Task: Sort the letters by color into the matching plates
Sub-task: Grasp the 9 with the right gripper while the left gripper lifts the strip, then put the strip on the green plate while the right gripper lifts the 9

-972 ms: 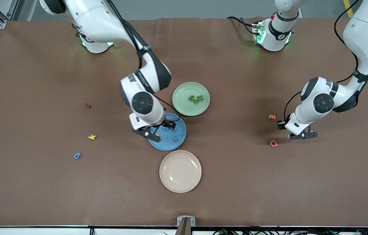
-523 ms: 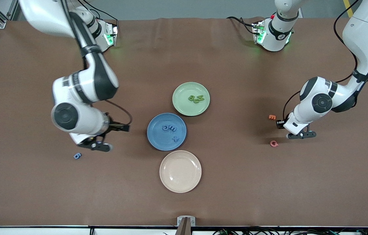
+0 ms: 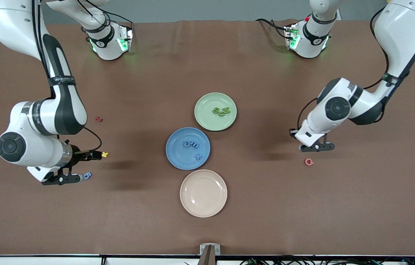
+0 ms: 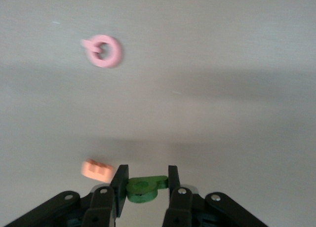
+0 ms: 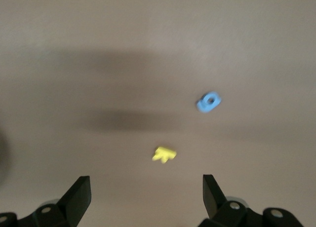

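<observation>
The blue plate [image 3: 176, 159] holds three blue letters: c [image 3: 186, 144], m [image 3: 194, 145] and + [image 3: 198, 156]. The pale green plate [image 3: 206, 118] holds three green letters [image 3: 221, 110]. The blue 6 [image 3: 87, 176] lies on the table toward the right arm's end, and also shows in the right wrist view [image 5: 209, 101]. My right gripper [image 3: 63, 179] [image 5: 145, 197] is open and empty, beside the 6. My left gripper [image 3: 317, 148] [image 4: 144, 185] is shut on a green letter [image 4: 143, 187], above the table close to the pink letter.
A beige plate [image 3: 203, 193] sits nearer to the front camera than the blue plate. A yellow letter [image 3: 104, 154] [image 5: 164, 154] and a red letter [image 3: 99, 119] lie by the right arm. A pink letter [image 3: 309, 161] [image 4: 103, 51] and an orange letter [image 4: 98, 170] lie by the left gripper.
My right gripper swung from over the blue plate toward the right arm's end, to beside the blue 6. My left gripper shifted slightly toward the plates with the green letter.
</observation>
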